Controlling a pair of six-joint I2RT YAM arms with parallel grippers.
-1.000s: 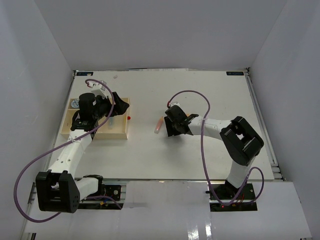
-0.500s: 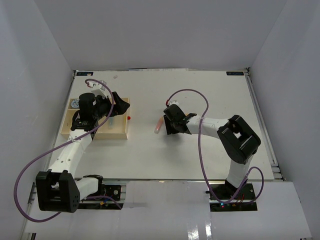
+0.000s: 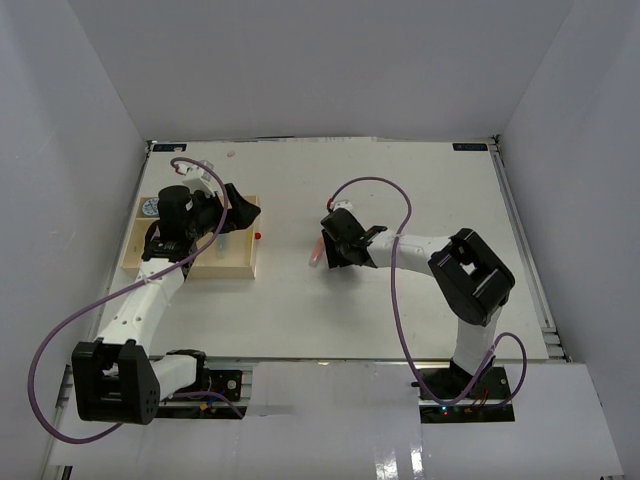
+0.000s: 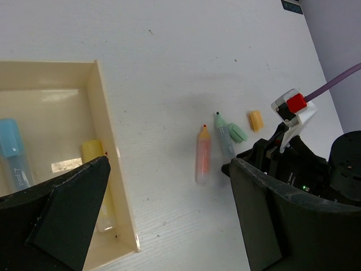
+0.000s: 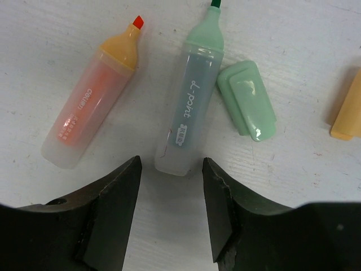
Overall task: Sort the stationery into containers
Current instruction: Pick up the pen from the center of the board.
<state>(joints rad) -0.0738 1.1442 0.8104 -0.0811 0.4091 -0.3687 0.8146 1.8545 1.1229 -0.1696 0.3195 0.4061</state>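
Note:
An uncapped green highlighter (image 5: 189,113) and an uncapped orange-pink one (image 5: 93,107) lie side by side on the table. Their green cap (image 5: 248,107) and orange cap (image 5: 347,113) lie to the right. My right gripper (image 5: 172,178) is open, low over the table, its jaws either side of the green highlighter's rear end without touching it. In the top view it (image 3: 328,250) stands next to the orange-pink highlighter (image 3: 316,250). My left gripper (image 4: 168,165) is open and empty above the right edge of the beige tray (image 4: 107,141), which holds a blue stick (image 4: 11,152) and a yellow one (image 4: 93,155).
A jar with a blue patterned lid (image 3: 150,207) sits at the tray's far left corner. A small red piece (image 3: 258,236) lies just right of the tray (image 3: 245,265). White walls close in the table on three sides.
My right gripper has crept left towards the highlighters. The left arm has not moved.

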